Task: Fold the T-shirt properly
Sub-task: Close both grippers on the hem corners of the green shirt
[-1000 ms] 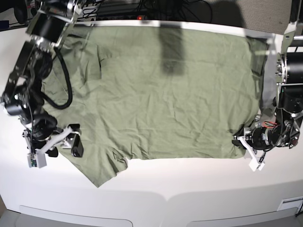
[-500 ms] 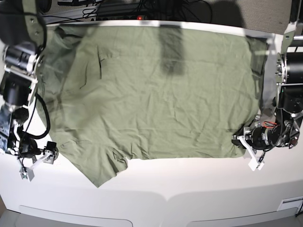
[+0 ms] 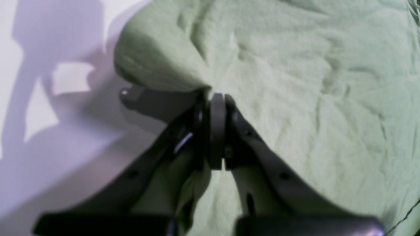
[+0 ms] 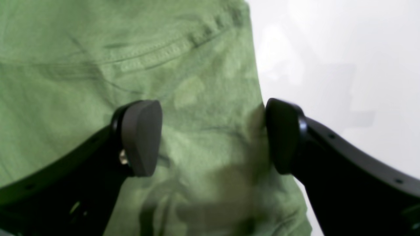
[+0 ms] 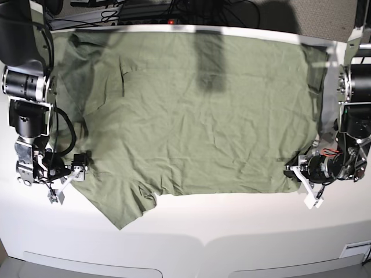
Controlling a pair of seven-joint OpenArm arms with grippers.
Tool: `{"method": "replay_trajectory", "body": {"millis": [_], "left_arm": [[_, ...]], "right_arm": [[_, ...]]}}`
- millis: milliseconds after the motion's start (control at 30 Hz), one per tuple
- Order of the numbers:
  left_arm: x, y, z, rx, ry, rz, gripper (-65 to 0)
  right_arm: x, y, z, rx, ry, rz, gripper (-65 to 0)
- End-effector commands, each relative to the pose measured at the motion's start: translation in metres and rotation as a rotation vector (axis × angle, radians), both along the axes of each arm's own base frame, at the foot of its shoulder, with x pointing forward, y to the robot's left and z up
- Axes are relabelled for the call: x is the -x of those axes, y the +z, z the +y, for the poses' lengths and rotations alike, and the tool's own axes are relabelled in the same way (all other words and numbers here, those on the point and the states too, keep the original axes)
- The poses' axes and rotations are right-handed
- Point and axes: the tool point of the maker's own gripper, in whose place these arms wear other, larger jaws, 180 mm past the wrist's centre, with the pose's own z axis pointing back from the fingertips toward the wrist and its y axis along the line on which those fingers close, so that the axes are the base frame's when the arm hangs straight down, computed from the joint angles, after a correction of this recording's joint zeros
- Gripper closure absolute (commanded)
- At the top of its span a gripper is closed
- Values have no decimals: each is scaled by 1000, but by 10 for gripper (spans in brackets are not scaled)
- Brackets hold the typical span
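Right gripper [image 5: 68, 177] has moved in to the T-shirt [image 5: 197, 116] sleeve's left edge, jaws wide apart astride it. Left gripper [image 5: 294, 171] pinches the shirt's near-right corner on the worktop [image 5: 232, 220].

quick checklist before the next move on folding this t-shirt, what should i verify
1. Left gripper shut on the T-shirt hem corner: ok, the jaws are pressed together with cloth pinched.
2. Right gripper open: ok, the jaws stand wide apart.
3. Right gripper placed at the cloth edge: ok, one finger is over the fabric, the other at the edge by the table.
4. Right fingers low enough to catch cloth: cannot tell.
5. Shirt spread flat: not ok, it is wrinkled and the near sleeve is bunched.
6. How many layers the left gripper holds: cannot tell.
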Motion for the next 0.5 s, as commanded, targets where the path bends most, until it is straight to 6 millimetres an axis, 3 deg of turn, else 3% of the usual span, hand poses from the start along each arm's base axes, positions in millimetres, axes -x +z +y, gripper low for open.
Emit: {"method": "replay_trajectory", "body": {"millis": [0, 67, 267, 367, 467], "left_arm": [[-21, 24, 4, 10, 7, -72, 0], [-20, 23, 4, 11, 7, -70, 0], [-20, 23, 4, 11, 7, -71, 0], [-20, 23, 4, 10, 7, -70, 0], [-20, 23, 4, 11, 7, -71, 0]], "right_arm": [[-20, 23, -4, 6, 8, -65, -475], [-20, 24, -5, 7, 9, -68, -470], [-18, 26, -14, 19, -3, -69, -363], [-18, 28, -19, 23, -8, -70, -239], [-19, 28, -18, 19, -10, -75, -57]]}}
